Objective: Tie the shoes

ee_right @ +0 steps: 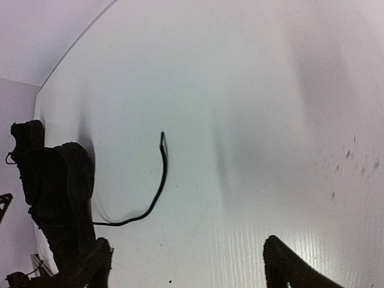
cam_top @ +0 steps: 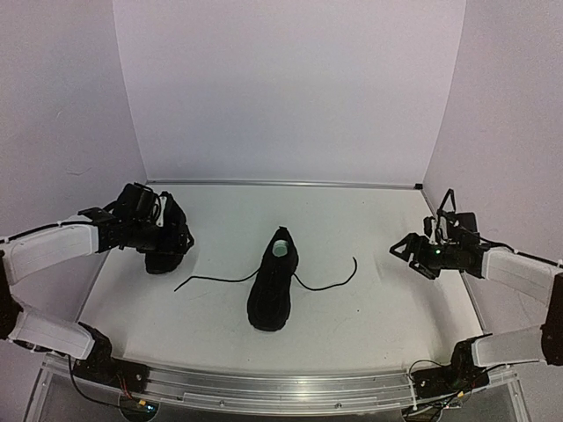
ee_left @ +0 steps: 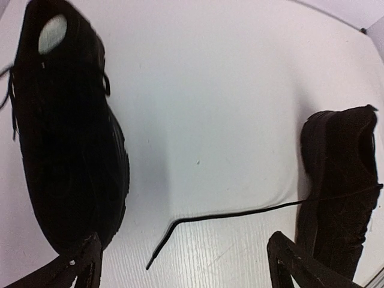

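White table [cam_top: 378, 299]: two black shoes [ee_left: 66, 138], left gripper [ee_left: 186, 252] and right gripper [ee_right: 189, 251], jaws of both apart.

Shoes: two, both black. Centre shoe [cam_top: 273, 286] sits mid-tabletop, second shoe [cam_top: 167, 251] near left edge of tabletop [cam_top: 396, 316].

Loose lace strands: two, both from centre shoe (left strand [cam_top: 220, 280], right strand [cam_top: 330, 288]), one trailing toward each side edge. Second shoe's laces too dark to count.

Arms: two, white-sleeved — left arm [cam_top: 48, 251], right arm [cam_top: 519, 268].

Grippers: two — left gripper [ee_left: 186, 249], right gripper [ee_right: 189, 247]. Two fingers each, four in all.

Tabletop: one.

Metal rail [cam_top: 281, 387] along near edge: one.
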Controlling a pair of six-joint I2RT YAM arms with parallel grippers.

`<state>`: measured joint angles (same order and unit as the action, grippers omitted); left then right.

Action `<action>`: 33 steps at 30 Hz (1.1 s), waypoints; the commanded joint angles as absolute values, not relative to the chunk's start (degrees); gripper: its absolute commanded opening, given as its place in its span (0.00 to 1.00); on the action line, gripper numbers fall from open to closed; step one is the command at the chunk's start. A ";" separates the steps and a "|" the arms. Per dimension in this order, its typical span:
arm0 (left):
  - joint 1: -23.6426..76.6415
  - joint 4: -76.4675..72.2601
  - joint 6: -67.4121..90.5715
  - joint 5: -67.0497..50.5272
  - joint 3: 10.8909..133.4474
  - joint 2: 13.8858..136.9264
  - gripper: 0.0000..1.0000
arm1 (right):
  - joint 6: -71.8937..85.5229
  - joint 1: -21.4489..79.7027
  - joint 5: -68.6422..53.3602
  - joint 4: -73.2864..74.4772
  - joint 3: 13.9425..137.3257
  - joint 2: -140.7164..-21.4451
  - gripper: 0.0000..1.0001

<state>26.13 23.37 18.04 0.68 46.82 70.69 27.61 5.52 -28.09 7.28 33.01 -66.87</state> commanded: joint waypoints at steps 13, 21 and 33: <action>29.70 22.20 3.78 -1.33 57.30 69.93 1.00 | 22.75 5.40 -32.54 7.29 44.63 -63.88 0.98; 40.70 22.31 -13.91 -7.97 58.58 84.41 0.99 | 23.88 5.39 -32.18 10.44 45.04 -68.86 0.98; 40.25 20.45 -36.47 -27.03 66.29 100.93 0.70 | 25.44 5.39 -47.94 1.68 38.44 -70.17 0.98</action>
